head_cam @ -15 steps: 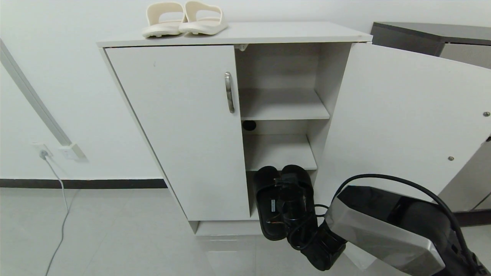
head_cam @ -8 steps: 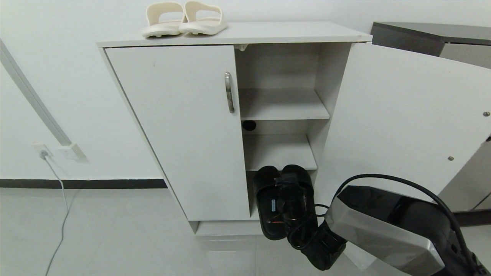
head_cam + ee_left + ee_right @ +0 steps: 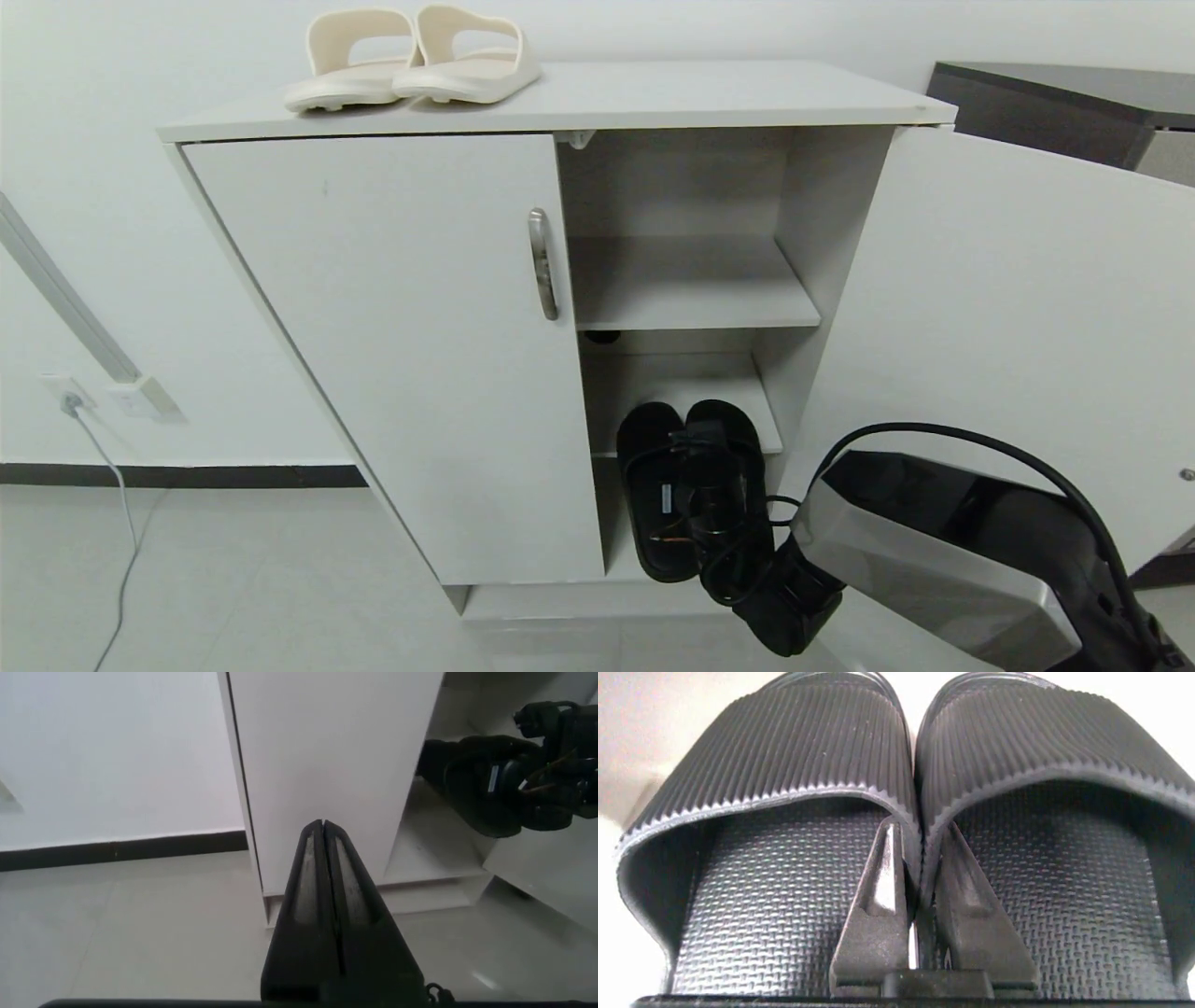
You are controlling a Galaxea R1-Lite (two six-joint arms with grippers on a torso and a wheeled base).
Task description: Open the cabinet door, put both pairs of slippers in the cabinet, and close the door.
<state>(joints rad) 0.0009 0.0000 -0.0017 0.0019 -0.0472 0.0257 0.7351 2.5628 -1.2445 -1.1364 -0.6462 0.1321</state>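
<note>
The white cabinet (image 3: pixel 700 93) has its right door (image 3: pixel 1008 327) swung wide open and its left door (image 3: pixel 392 355) closed. A cream pair of slippers (image 3: pixel 415 61) lies on the cabinet top at the left. My right gripper (image 3: pixel 700 446) is shut on the black pair of slippers (image 3: pixel 667 504), held side by side before the open lower compartments, toes over the lower shelf (image 3: pixel 672 383). In the right wrist view my right gripper (image 3: pixel 920 873) pinches the two inner edges of the black slippers (image 3: pixel 775 859) together. My left gripper (image 3: pixel 322 829) is shut and bare, low before the closed door (image 3: pixel 327 756).
The upper shelf (image 3: pixel 691 280) is bare. A metal handle (image 3: pixel 541 264) runs down the left door's edge. A dark grey unit (image 3: pixel 1046 103) stands behind the open door. A wall socket with a cable (image 3: pixel 65 403) sits low on the left, above grey floor tiles (image 3: pixel 233 579).
The whole head view has shifted, so the camera moved and the cabinet looks nearer and lower. The black slippers now overlap the lower shelf's front edge more than before.
</note>
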